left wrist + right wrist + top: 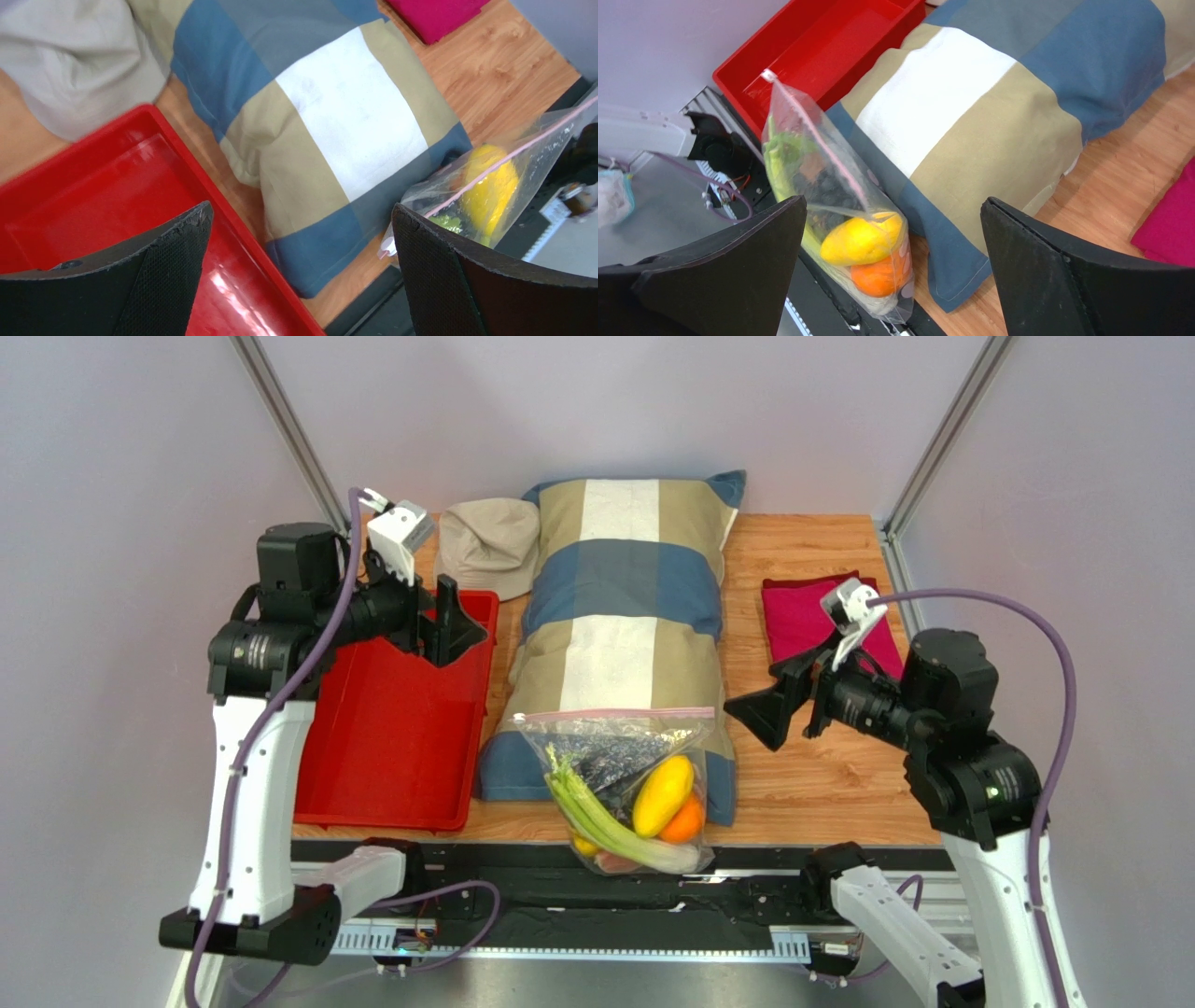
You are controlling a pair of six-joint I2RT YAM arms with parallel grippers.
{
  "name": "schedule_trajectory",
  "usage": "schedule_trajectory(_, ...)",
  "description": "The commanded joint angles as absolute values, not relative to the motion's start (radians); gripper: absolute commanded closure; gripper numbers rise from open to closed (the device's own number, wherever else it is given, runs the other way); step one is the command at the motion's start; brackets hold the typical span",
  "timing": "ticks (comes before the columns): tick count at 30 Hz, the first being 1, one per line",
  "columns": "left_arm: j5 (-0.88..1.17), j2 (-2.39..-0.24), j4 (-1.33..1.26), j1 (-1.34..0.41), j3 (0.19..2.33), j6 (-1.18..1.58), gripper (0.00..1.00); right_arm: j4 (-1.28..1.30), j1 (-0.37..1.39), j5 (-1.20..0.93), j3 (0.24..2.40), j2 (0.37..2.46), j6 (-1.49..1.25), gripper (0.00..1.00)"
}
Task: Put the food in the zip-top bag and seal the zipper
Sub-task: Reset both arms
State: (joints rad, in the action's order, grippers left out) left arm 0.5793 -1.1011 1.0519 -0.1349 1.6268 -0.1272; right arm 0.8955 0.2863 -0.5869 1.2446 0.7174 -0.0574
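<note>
Both left fingers and right fingers gape empty, the zip-top bag lying between them, untouched.

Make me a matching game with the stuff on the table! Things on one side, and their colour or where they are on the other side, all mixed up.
Things:
1. tray
2. zip-top bag
3. cloth
4. pillow

Colour or place:
A. blue, tan and white patches, in the middle
B. magenta, on the right
C. clear, with food inside, at the near edge
D. red, on the left

Right pairs: 1-D, 2-C, 3-B, 4-A
</note>
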Motion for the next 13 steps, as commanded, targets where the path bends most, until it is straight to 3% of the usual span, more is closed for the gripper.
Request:
schedule_trajectory(1,0.681,-1.163,1.123,-0.033,1.608,-0.006,0.01,0.873,0.232,-0.506,1.266,0.805,-0.147,0.0)
schedule_trajectory(13,0.566,-1.164,1.103,0.025,1.437,-0.035,0.01,0.902,0.15,-0.437,1.173,0.888,-0.052,0.0)
